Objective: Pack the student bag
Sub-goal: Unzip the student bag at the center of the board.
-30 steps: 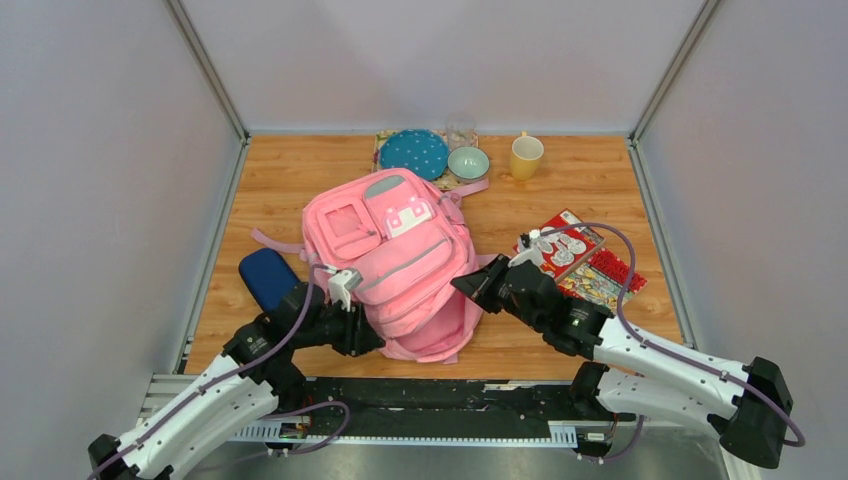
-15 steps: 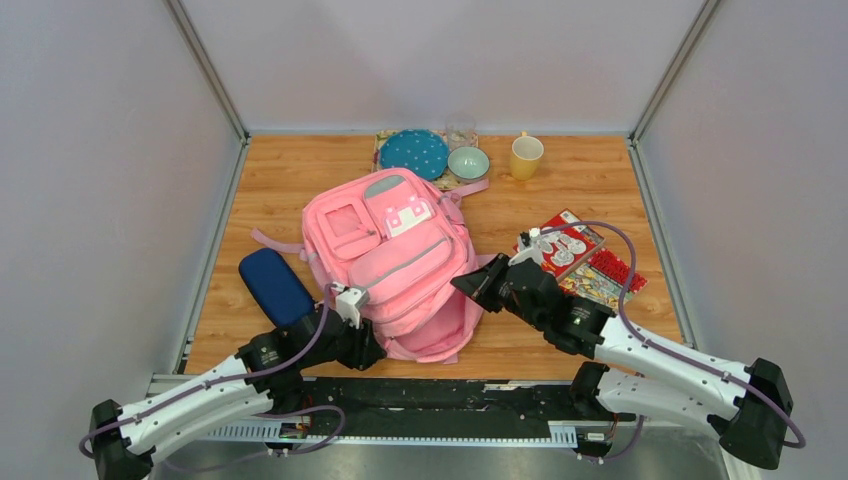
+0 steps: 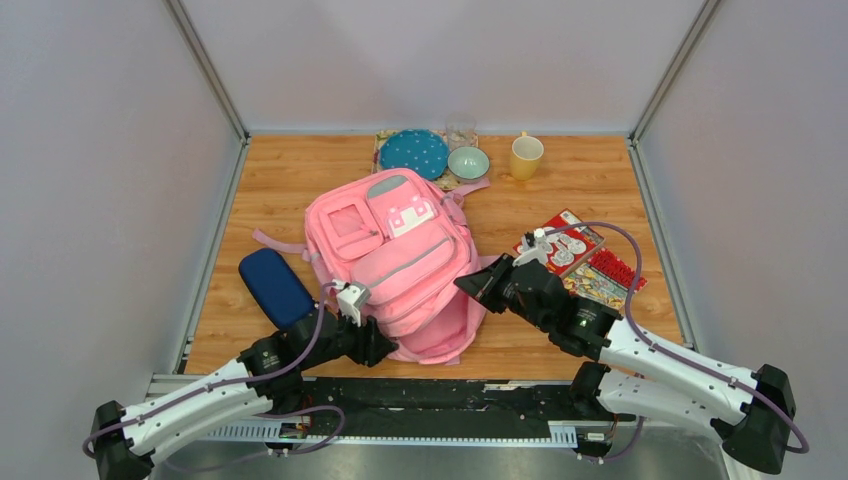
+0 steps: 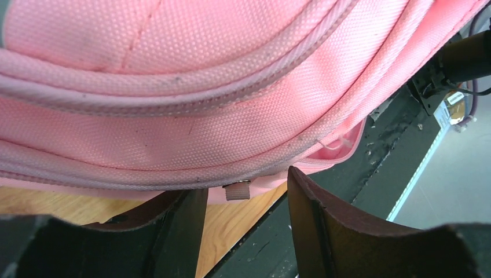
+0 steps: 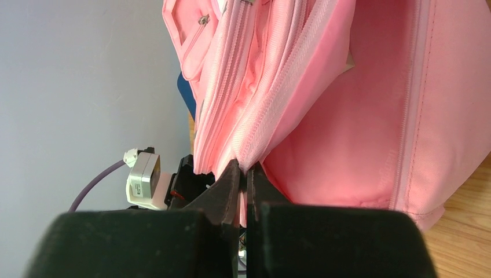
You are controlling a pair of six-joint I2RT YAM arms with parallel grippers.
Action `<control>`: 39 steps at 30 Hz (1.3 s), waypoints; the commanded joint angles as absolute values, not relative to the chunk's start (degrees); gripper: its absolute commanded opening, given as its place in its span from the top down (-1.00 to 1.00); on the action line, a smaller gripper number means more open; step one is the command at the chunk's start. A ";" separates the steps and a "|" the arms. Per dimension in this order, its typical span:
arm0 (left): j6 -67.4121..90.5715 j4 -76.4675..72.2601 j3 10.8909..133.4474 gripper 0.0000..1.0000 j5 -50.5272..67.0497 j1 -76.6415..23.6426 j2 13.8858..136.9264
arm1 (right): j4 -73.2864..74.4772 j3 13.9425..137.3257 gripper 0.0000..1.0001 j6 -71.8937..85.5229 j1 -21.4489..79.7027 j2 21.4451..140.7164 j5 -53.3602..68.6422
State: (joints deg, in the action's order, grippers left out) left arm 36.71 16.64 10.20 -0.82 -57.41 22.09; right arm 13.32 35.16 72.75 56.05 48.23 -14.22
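The student bag [image 3: 400,262] lies flat across the middle of the tabletop [image 3: 620,190], front pockets up. One end reaches toward the far edge and the other sits close to the near edge, between the two arms. It is soft woven fabric with padded panels and piped seams. I judge it light and limp, likely to sag, fold or slide on the wood if pulled from one point only. The firmest places to take hold look like the corded seams, the zip trim and the small pull tab [image 4: 237,190] at its near rim, not the slack middle of a panel.

The right gripper [image 5: 246,171] has its fingers pressed together on a zip-lined edge at the bag's near right side, where the layers show parted. The left gripper [image 4: 244,184] is at the near left rim with its fingers standing apart. The pull tab sits in the gap between them and, as far as the wrist view shows, touches neither.

Just beside the bag on the left lies a navy pouch [image 3: 275,285]. Toward the right edge lie colourful books [image 3: 578,262]. Along the far edge stand a blue plate [image 3: 413,152], a small bowl [image 3: 468,161] and a yellow mug [image 3: 526,156].
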 commanded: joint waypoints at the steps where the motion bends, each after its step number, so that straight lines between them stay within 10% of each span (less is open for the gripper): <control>1: 35.68 10.90 8.79 -0.20 0.44 -57.66 21.27 | 8.97 37.71 1.00 72.69 55.81 46.32 -14.77; 14: 36.04 6.50 6.86 0.45 0.26 -57.66 23.64 | 8.96 37.97 1.00 72.86 55.81 45.62 -14.41; 24: 37.18 3.52 5.01 0.08 0.09 -57.66 23.47 | 8.53 38.06 1.00 73.21 55.72 45.53 -13.62; 32: 37.62 5.36 4.66 1.00 -4.12 -57.66 24.08 | 8.61 38.14 1.00 73.30 55.81 45.26 -13.18; 39: 37.00 10.36 6.15 1.00 -7.47 -57.66 22.94 | 9.67 37.71 1.00 73.21 55.81 43.95 -14.94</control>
